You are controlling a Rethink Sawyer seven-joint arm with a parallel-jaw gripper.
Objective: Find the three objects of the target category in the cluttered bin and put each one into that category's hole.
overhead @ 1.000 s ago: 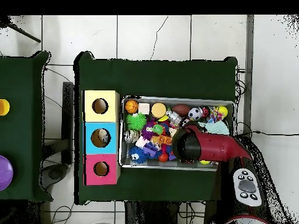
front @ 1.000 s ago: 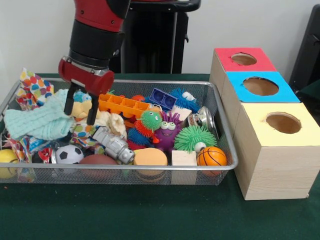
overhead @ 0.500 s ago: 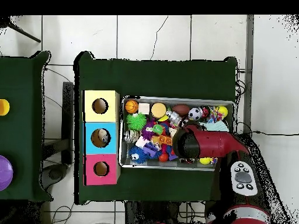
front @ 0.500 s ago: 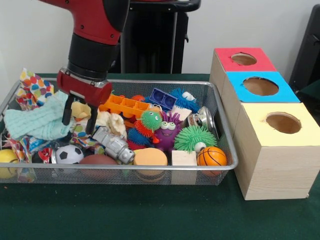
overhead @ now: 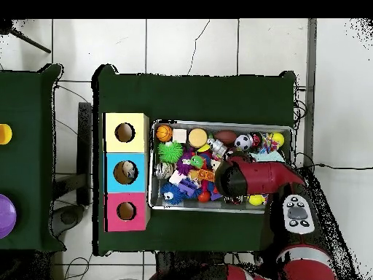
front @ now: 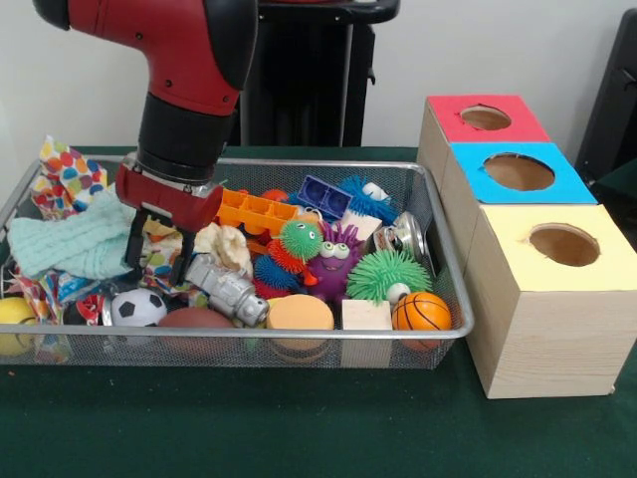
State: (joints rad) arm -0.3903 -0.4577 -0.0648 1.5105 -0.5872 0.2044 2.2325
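Observation:
The bin (front: 450, 261), a silver wire-mesh basket full of toys, also shows in the overhead view (overhead: 218, 122). The hole (front: 486, 118) is in the red-topped box, farthest from the camera in the row; it also shows in the overhead view (overhead: 126, 211). My gripper (front: 155, 273) is down inside the bin's left half, fingers apart. They straddle a multicoloured patterned cloth (front: 157, 249), between the mint knitted cloth (front: 70, 239) and a cream rag (front: 227, 244). In the overhead view the red arm (overhead: 248, 179) hides the gripper.
In the bin lie an orange tray (front: 254, 211), a silver toy (front: 227, 289), a soccer ball (front: 137, 307), a green spiky creature (front: 299, 239), a purple monster (front: 338, 261), a basketball (front: 421, 311) and a can (front: 410, 237). The blue-topped box (front: 518, 171) and the yellow-topped box (front: 562, 244) stand beside the bin.
The gripper has come down deeper into the bin, from above the yellow soft toy onto the patterned cloth. Its fingers stay apart. The arm's upper part has come down too.

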